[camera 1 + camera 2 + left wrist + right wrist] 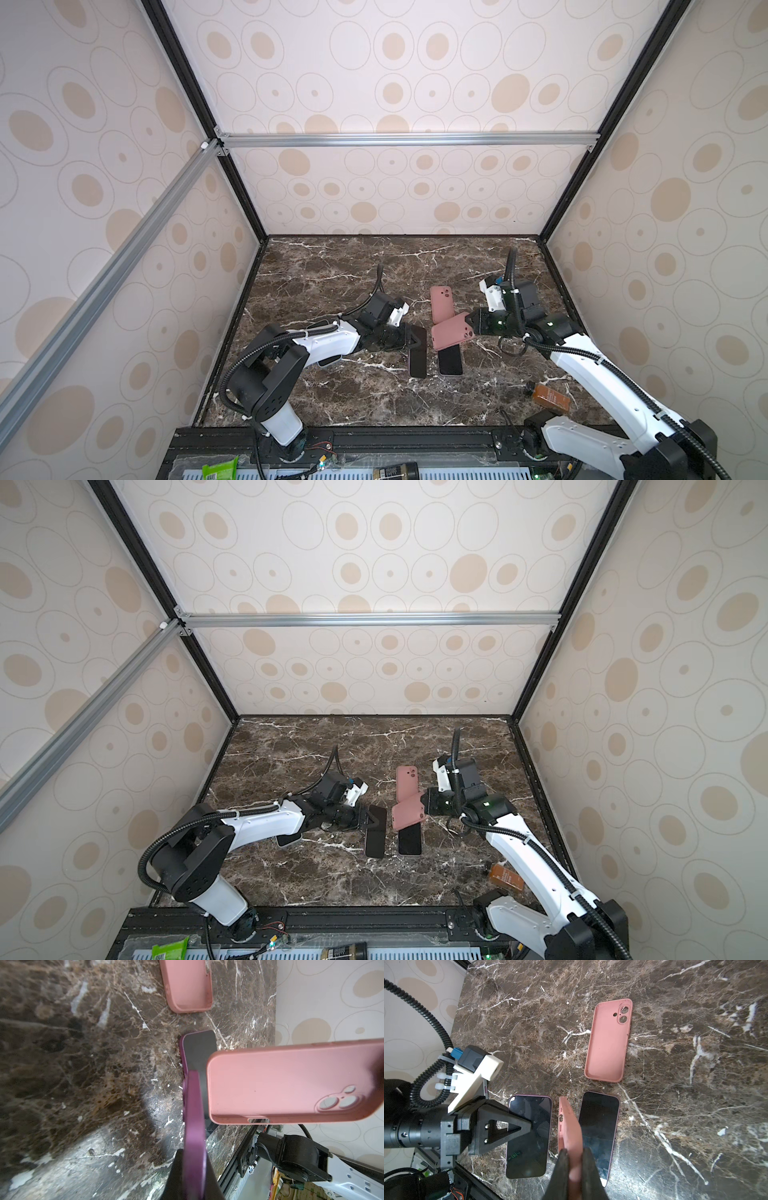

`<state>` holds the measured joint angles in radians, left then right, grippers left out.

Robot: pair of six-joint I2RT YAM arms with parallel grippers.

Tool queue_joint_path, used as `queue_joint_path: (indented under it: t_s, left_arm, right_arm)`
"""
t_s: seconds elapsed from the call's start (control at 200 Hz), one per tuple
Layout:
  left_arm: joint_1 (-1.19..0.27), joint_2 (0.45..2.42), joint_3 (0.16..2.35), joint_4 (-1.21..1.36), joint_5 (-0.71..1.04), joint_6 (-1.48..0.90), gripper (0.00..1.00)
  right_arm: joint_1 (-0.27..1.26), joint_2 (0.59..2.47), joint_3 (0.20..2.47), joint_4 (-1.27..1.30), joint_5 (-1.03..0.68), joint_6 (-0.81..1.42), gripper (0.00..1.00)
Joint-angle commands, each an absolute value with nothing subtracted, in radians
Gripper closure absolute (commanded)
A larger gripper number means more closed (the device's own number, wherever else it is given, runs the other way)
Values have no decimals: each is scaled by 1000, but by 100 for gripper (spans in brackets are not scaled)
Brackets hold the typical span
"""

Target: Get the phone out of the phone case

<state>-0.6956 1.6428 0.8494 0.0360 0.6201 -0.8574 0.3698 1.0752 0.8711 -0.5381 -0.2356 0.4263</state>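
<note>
In both top views my left gripper (412,341) (371,820) is shut on the far end of a dark-screened phone (418,362) (375,842) with a purple edge. The left wrist view shows that phone (194,1118) edge-on between the jaws of the left gripper (194,1154). Just to the right, my right gripper (469,325) (574,1154) is shut on the camera end of a pink phone case (451,336) (570,1126). The case is tilted above the table, empty and apart from the phone.
A second phone (451,362) (598,1126) lies screen up, partly under the held case. Behind it another empty pink case (440,301) (609,1043) lies open side up. A brown bottle (550,397) lies at the front right. Patterned walls enclose the marble table (332,270).
</note>
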Motion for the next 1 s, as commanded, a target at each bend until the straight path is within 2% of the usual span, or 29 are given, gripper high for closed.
queue_joint_path:
  t_s: [0.0, 0.735, 0.995]
  left_arm:
    - [-686, 1662, 907, 59, 651, -901, 100]
    - [-648, 1788, 979, 78, 706, -941, 100]
    - [-643, 1808, 982, 63, 702, -947, 96]
  right_arm:
    - [366, 1094, 864, -544, -239, 451, 100]
    - [366, 1169, 850, -523, -269, 454, 100]
    - [365, 1183, 844, -513, -258, 459, 100]
